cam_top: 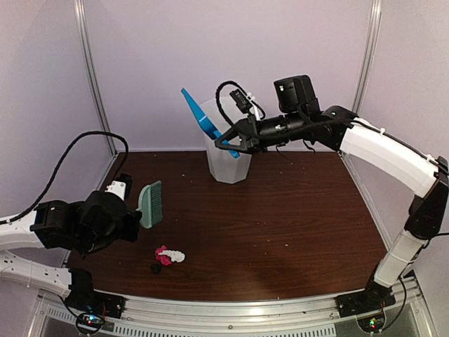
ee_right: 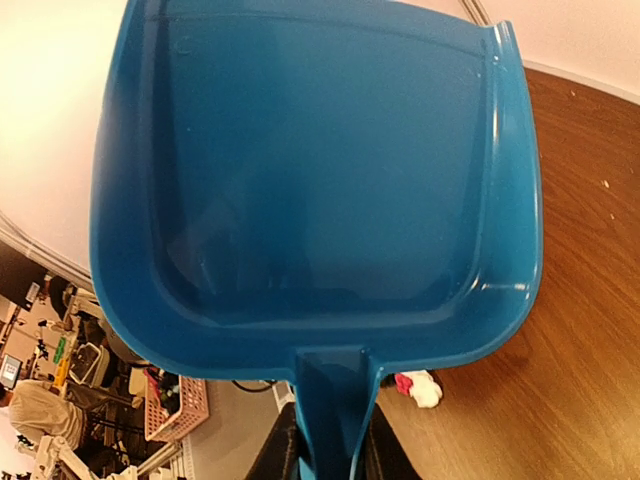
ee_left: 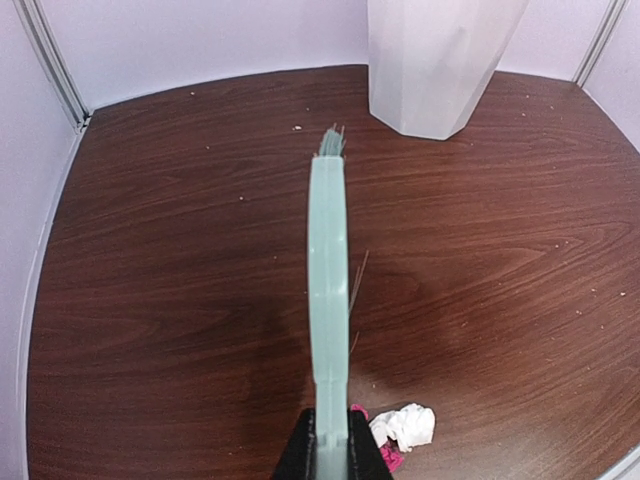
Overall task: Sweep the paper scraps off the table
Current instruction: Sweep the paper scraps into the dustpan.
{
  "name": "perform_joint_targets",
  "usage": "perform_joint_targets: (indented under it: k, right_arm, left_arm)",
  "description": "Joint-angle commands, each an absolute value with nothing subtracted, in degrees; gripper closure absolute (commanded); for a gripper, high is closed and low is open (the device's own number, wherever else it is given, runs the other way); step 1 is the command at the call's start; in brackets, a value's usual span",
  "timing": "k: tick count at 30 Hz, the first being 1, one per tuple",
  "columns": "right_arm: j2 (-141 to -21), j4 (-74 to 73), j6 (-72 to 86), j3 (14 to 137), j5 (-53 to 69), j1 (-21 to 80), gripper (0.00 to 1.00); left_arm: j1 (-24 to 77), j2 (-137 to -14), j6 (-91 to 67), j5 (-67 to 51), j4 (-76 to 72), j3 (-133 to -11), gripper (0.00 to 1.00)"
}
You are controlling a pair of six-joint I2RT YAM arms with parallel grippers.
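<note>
left gripper point(ee_left: 330, 452) clasps brush point(ee_left: 328, 260), right gripper point(ee_right: 335, 455) dustpan point(ee_right: 310, 180)

The table point(cam_top: 295, 210) is a dark reddish-brown wood-grain top with a metal rail point(cam_top: 245, 309) along its near edge. A small clump of paper scraps point(cam_top: 168, 257) in pink, white and black lies near the front, left of the middle. A tall white bin point(cam_top: 228, 158) stands upright at the back, well apart from the scraps. Tiny pale specks point(ee_left: 297, 127) dot the wood.
</note>
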State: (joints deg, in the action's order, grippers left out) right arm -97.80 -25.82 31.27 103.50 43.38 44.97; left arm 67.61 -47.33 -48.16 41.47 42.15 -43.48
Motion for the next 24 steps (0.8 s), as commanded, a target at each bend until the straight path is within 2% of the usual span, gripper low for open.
perform_joint_targets:
  k: [1, 11, 18, 24]
  right_arm:
    - [-89.88, -33.57, 21.73, 92.73, 32.51, 46.58, 1.0]
    - [-77.31, -35.45, 19.76, 68.66, 14.83, 54.76, 1.0]
    - [-73.35, -35.91, 24.31, 58.85, 5.7, 62.55, 1.0]
    - [-71.54, -37.2, 27.23, 53.73, 0.34, 67.1, 1.0]
  left_arm:
    - [67.93, -47.85, -50.02, 42.08, 42.55, -44.39, 1.0]
    - [67.94, -50.24, -52.67, 38.83, 54.02, -52.95, 1.0]
    - [67.92, -55.21, -56.95, 36.4, 65.45, -58.69, 1.0]
    - [67.92, -57.93, -61.89, 34.12, 71.24, -57.0, 1.0]
